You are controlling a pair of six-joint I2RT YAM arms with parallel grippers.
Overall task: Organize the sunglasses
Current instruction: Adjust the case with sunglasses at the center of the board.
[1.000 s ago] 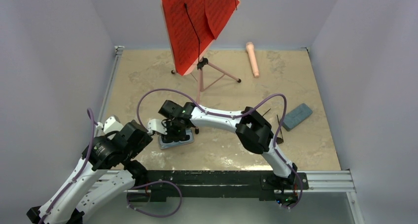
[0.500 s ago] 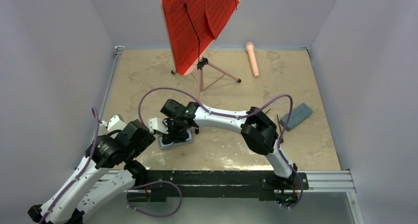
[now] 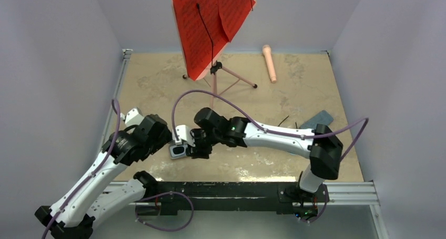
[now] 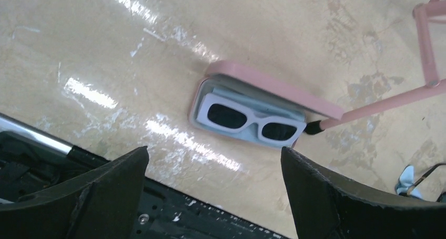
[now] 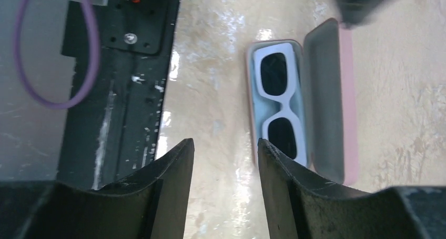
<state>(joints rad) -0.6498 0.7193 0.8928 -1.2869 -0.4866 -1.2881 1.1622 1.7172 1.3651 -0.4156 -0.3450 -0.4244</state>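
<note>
Since the white-framed sunglasses (image 5: 280,105) lie inside the open pink case (image 5: 328,102), lenses up, I judge them light, stiff and easily scratched: best held by the frame bridge. The left gripper (image 4: 213,155) is spread wide, the right gripper (image 5: 225,143) half apart; both are empty.

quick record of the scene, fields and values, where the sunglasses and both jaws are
white sunglasses: lying in the open pink case, lenses up
pink case: lid open, on the table
left gripper: jaws open, empty
right gripper: jaws apart, empty, above the case
black sunglasses: mostly hidden behind the right arm
</note>
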